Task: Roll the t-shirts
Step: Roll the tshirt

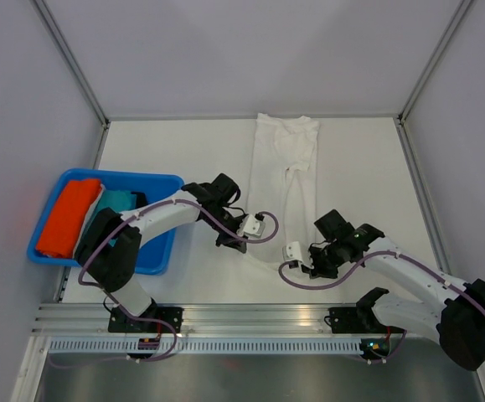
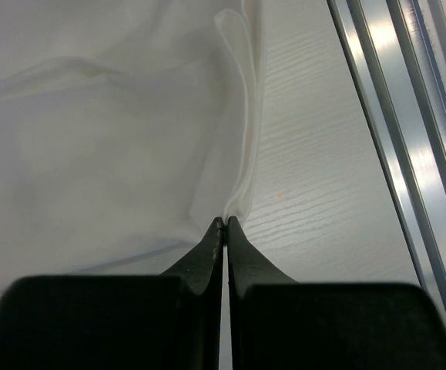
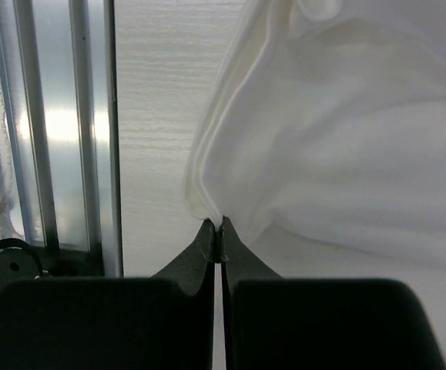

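The table (image 1: 368, 167) carries the workpiece on its centre line: the white t-shirt (image 1: 286, 159) is laid as a long narrow strip running from 12 o'clock at the far wall towards 6 o'clock at the arm bases. This placement is judged to put the near end within equal reach of both arms and to give a clear run for a roll towards 12 o'clock. The blue tray (image 1: 125, 174) is set at 9 o'clock, well apart from the strip. In it the orange t-shirt (image 1: 66, 218) is stored at the tray's 9 o'clock side and the teal t-shirt (image 1: 118, 201) just beside it at 3 o'clock, largely hidden by the left arm; both are evidently kept out of the working lane. The near end of the white t-shirt is held at two points. The left gripper (image 1: 232, 239) is positioned at the strip's 7 o'clock corner with its fingers pressed together on a thin fold of white cloth. The right gripper (image 1: 309, 266) is positioned at the 5 o'clock corner, likewise pinching the folded edge. In both wrist views the cloth is seen entering between the closed fingertips, with the aluminium rail (image 1: 267, 314) near by at the 6 o'clock edge. The two-corner hold is judged to keep the edge straight, so that the first turn is started evenly. No roll is yet formed.
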`<action>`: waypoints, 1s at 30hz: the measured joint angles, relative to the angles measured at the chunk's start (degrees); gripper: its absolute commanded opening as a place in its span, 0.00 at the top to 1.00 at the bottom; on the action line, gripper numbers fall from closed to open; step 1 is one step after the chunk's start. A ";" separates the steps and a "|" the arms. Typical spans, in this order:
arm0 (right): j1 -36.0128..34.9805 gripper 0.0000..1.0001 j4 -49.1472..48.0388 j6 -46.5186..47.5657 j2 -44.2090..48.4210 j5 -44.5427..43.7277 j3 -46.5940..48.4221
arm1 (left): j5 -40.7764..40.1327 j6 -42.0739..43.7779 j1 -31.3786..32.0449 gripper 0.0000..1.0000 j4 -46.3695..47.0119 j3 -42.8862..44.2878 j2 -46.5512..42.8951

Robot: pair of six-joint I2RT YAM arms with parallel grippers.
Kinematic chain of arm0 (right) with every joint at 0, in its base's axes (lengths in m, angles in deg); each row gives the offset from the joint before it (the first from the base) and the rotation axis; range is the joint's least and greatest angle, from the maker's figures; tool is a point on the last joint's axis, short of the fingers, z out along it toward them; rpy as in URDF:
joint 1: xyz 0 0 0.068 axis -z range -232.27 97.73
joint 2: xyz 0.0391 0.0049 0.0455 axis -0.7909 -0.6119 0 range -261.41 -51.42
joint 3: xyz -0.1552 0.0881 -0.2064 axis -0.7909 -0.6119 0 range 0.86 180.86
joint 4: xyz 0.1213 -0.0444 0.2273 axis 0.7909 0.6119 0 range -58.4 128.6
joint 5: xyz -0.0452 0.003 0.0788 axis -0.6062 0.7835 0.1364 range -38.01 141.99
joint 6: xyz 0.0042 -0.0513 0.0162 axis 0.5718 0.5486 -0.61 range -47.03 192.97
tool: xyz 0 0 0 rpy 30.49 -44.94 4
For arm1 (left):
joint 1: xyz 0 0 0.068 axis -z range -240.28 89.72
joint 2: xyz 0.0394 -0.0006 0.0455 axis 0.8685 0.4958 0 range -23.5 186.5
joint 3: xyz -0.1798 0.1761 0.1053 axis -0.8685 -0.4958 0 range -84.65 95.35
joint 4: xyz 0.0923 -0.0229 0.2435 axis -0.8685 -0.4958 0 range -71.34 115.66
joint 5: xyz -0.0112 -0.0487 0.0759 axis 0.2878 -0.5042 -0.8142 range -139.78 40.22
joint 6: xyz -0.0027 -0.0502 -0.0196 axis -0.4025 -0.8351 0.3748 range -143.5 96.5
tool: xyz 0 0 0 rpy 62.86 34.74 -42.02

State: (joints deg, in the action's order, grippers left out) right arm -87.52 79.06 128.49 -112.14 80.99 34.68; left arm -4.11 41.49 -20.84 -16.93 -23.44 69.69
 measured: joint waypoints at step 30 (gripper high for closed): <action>12.50 0.67 -18.03 -20.63 -9.60 -2.51 2.62 | 1.05 -11.87 -7.50 0.98 -2.10 9.14 13.25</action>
State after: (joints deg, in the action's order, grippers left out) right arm -75.01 61.03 107.86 -121.74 78.47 37.31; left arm -3.07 29.62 -28.34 -19.03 -14.30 82.93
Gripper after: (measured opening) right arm 0.195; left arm 0.029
